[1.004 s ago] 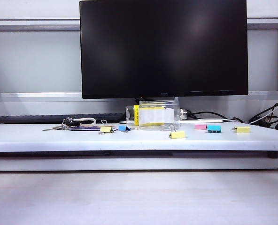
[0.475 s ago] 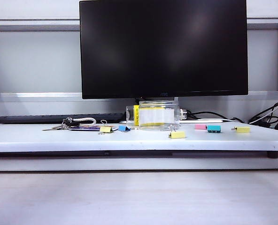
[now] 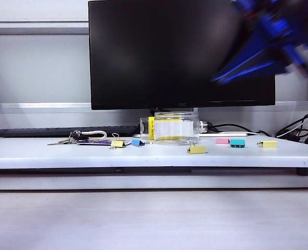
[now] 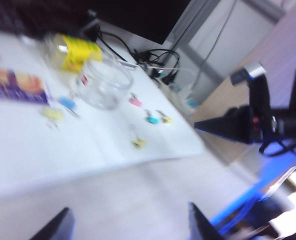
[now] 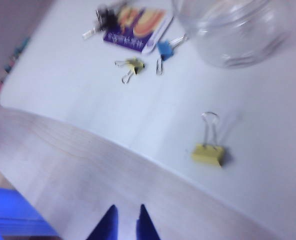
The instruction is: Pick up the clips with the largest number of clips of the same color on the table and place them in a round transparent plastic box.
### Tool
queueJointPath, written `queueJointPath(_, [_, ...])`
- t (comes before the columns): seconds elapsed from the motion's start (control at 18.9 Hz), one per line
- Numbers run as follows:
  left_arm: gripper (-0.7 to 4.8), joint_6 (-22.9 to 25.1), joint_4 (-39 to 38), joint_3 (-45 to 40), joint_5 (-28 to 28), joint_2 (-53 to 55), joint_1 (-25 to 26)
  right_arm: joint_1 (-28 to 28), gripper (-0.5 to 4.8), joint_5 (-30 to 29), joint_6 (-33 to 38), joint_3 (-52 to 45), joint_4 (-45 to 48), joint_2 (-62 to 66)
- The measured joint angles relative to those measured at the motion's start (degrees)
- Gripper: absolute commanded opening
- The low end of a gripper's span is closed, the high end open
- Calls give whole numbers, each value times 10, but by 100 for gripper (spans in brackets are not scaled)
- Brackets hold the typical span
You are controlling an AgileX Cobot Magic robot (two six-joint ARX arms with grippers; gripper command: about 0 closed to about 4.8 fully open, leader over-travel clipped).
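Hovered off the desk (image 5: 88, 100): left end effector (image 4: 128, 227) spread wide, empty. Right end effector (image 5: 125, 220) nearly closed, empty, short of the clips (image 5: 208, 154).

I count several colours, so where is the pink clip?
In the exterior view the pink clip lies on the table, right of the round transparent plastic box, beside a blue clip.

Clips (image 3: 197, 150), jar (image 3: 169, 128) on white table (image 3: 50, 153)
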Motion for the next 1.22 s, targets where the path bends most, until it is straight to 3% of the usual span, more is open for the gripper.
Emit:
queueJointPath(0.16, [305, 111, -21, 39, -23, 33, 0, 11, 67, 3, -6, 56, 17, 86])
queueJointPath(0.26, [305, 179, -64, 56, -55, 62, 0, 10, 97, 5, -16, 94, 14, 126])
queueJointPath(0.42, [305, 208, -94, 66, -78, 107, -14, 10, 115, 10, -39, 144, 3, 169])
queueJointPath(0.53, [305, 218, -95, 74, -81, 144, -60, 10, 122, 17, -56, 176, -16, 202])
queueJointPath(0.74, [305, 233, -70, 82, -125, 227, -221, 10, 137, 34, -73, 191, -47, 242])
queueJointPath(0.85, [305, 246, -31, 85, -220, 282, -343, 10, 172, 39, -76, 191, -50, 255])
queueJointPath(1.0, [305, 257, 2, 86, -394, 344, -448, 10, 180, 41, -79, 191, -58, 262])
queueJointPath(1.11, [305, 257, 22, 105, -439, 388, -486, 10, 186, 55, -87, 192, -63, 262])
queueJointPath(1.22, [305, 247, 34, 129, -453, 409, -484, 10, 186, 64, -91, 192, -73, 263])
